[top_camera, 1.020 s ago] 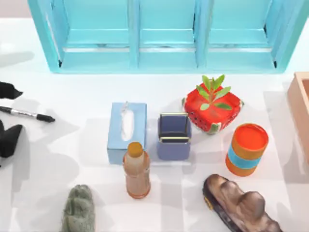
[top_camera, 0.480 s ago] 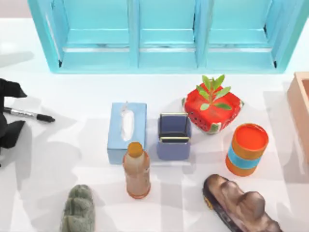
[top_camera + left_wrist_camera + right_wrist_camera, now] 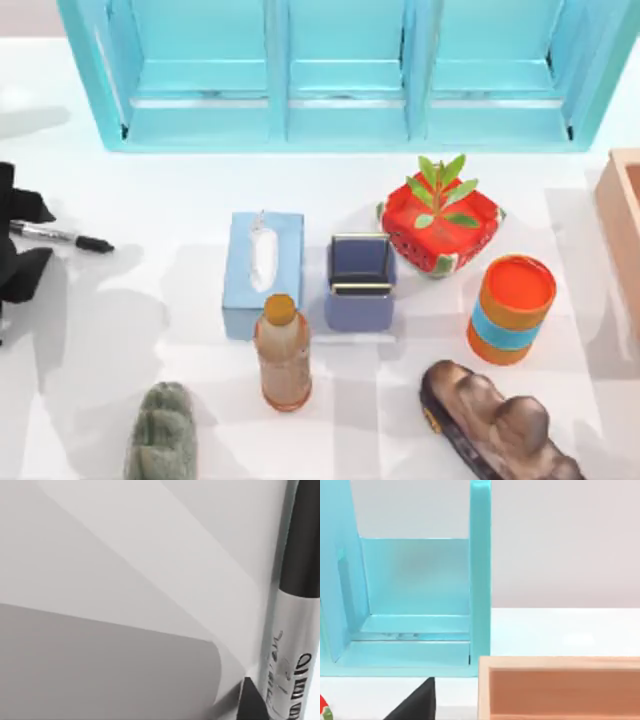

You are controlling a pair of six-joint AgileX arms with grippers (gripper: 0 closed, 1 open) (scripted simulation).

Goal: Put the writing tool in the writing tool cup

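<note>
The writing tool, a thin black marker pen with a pale label band, lies flat on the white table at the far left. My left gripper is open and straddles the pen's left end, one dark finger on the far side and one on the near side. The left wrist view shows the pen's barrel very close, beside a dark fingertip. The writing tool cup, a dark blue open holder with gold rims, stands upright in the middle. A dark part of my right gripper shows, facing the shelf.
A cyan shelf unit spans the back. A blue tissue box, the writing tool cup, a red planter and a bottle crowd the middle. A green figure and brown shoe lie in front; a wooden box sits at the right.
My left gripper has shifted right over the pen's end and its two fingers have drawn closer to the barrel. The pen and everything else have stayed put.
</note>
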